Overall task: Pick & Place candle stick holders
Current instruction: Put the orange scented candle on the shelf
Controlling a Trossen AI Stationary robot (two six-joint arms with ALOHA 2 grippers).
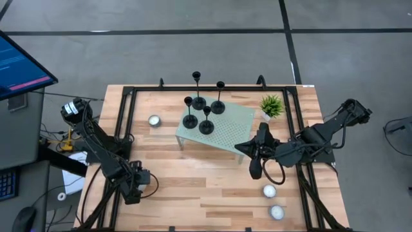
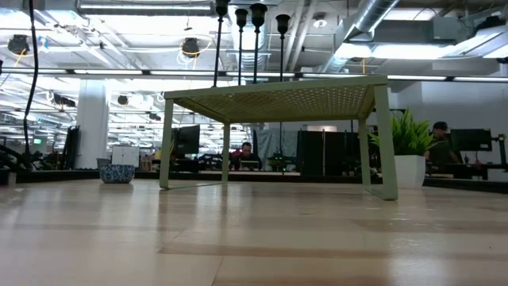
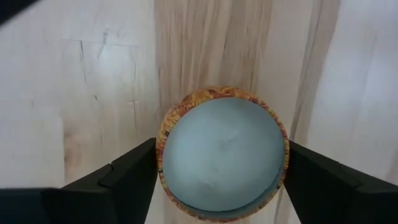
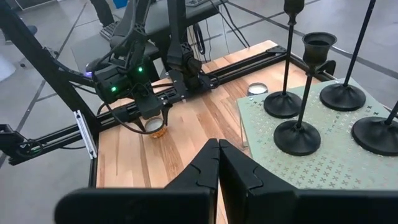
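Observation:
Four black candle stick holders [image 1: 205,115] stand upright on their disc bases on a pale green perforated stand [image 1: 225,132] at the table's middle; they also show in the right wrist view [image 4: 297,135]. My left gripper [image 1: 138,182] is closed at the near left, on a small round bowl [image 3: 222,154] with a patterned rim that sits on the table; one finger shows on either side of it. My right gripper [image 4: 217,152] is shut and empty, just beyond the stand's near right corner [image 1: 239,149], and it points toward the table's left.
A small green potted plant [image 1: 271,106] stands at the stand's far right corner. One white tealight [image 1: 154,120] lies left of the stand, and two more tealights [image 1: 269,191] lie at the near right. Black frame rails [image 1: 122,129] run along the table's edges.

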